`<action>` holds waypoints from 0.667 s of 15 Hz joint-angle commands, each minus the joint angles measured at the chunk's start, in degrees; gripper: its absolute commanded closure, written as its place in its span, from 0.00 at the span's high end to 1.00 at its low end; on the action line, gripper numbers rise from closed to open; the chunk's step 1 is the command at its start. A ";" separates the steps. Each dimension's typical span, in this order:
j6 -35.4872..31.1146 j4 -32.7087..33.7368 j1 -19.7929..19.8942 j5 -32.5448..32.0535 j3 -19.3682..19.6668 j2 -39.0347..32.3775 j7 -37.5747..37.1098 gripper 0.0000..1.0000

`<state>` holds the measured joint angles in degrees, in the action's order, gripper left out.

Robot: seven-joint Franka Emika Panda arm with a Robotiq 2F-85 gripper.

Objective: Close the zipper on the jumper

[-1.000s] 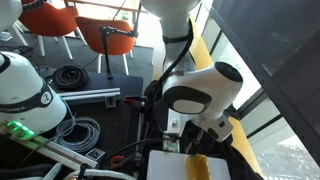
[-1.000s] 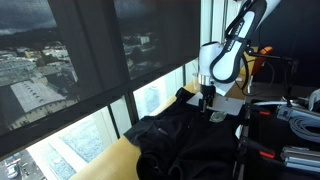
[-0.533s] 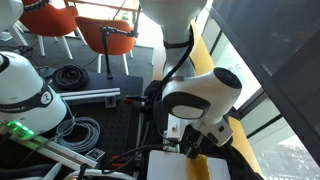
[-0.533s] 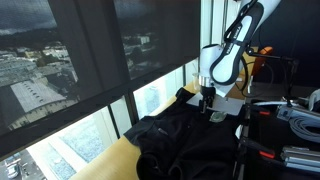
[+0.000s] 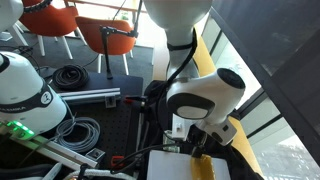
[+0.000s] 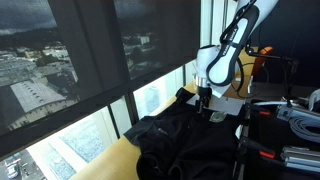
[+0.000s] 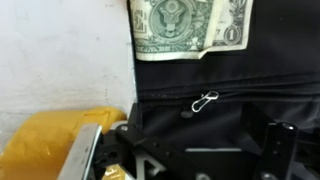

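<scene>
The black jumper lies crumpled on a yellow table by the window. In the wrist view it fills the right half. The zipper runs across it as a thin dark line with a small silver pull. My gripper is open, its dark fingers apart just below the pull, one touching the yellow package. In both exterior views the gripper points down over the far end of the jumper; its fingers show below the arm.
A dollar bill lies on the jumper above the zipper. A white sheet lies beside it, with a yellow plastic package below. Coiled black cables, orange chairs and another white robot stand around.
The arm has shifted slightly, carrying the gripper a little along the far end of the jumper. The jumper has not moved.
</scene>
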<state>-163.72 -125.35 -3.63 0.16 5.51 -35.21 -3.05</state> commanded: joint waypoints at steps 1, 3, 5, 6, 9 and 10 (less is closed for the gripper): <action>-0.08 1.95 -0.42 -0.70 -1.33 -1.37 -0.66 1.00; 0.02 1.53 -0.67 -0.42 -2.16 -1.41 -0.82 1.00; 0.05 1.58 -0.85 -0.48 -2.42 -1.84 -0.82 1.00; 0.09 1.64 -0.96 -0.59 -2.33 -2.00 -0.79 1.00; 0.17 1.67 -0.96 -0.79 -1.83 -2.09 -0.69 1.00; 0.24 1.65 -0.95 -0.80 -1.73 -1.92 -0.72 1.00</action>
<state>-163.71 -124.60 -4.75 0.16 3.50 -36.79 -3.25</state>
